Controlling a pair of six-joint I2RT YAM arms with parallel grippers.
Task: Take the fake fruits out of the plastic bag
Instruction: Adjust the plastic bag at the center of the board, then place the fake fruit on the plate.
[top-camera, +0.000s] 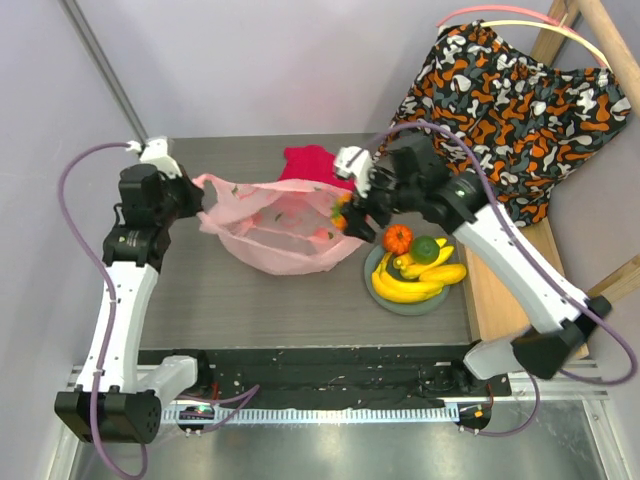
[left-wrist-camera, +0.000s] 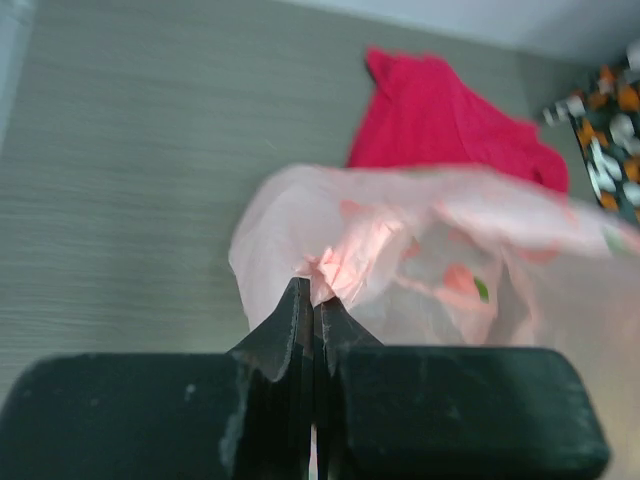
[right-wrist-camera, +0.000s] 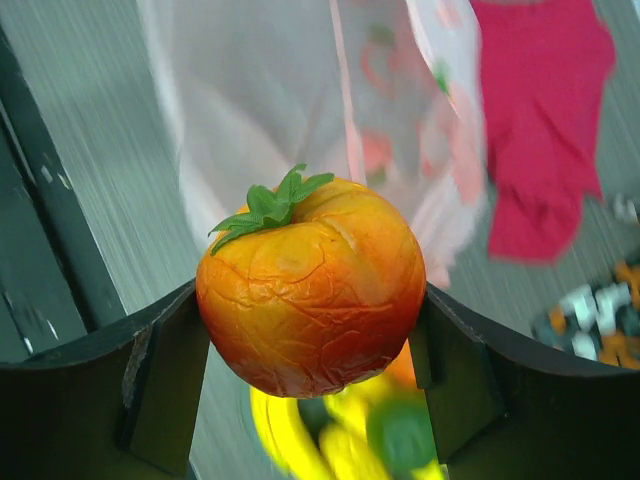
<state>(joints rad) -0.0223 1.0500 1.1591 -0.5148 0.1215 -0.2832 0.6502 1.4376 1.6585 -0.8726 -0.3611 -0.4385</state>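
The left gripper (left-wrist-camera: 313, 300) is pinching a bunched fold of the bag (left-wrist-camera: 420, 250) between fully closed jaws, holding the bag's left edge up off the table (top-camera: 270, 310) at the far left. From that grip the bag is spreading rightward, its belly sagging onto the middle of the table. The right gripper (right-wrist-camera: 312, 345) is gripping an orange fruit (right-wrist-camera: 310, 290) with a green leafy top. Its jaws are standing wide, one finger pressing each side of the fruit. It is hovering at the bag's right edge, and the fruit is showing bare, with no plastic over it. Blurred reddish shapes are showing through the plastic, too unclear to name. Just right of the bag a plate (top-camera: 400, 308) is sitting on the table, carrying bananas (top-camera: 415, 285), a red-orange fruit (top-camera: 398, 238) and a green fruit (top-camera: 427, 249), all touching one another. The right arm is reaching in past the plate's right side, its wrist hanging over the plate's far edge. A red cloth (top-camera: 312, 165) is lying on the far part of the table just behind the bag, its near edge hidden by the pink plastic. At the far right, off the table, a patterned cloth (top-camera: 510, 110) is draping over a wooden frame (top-camera: 600, 40) behind the right arm.
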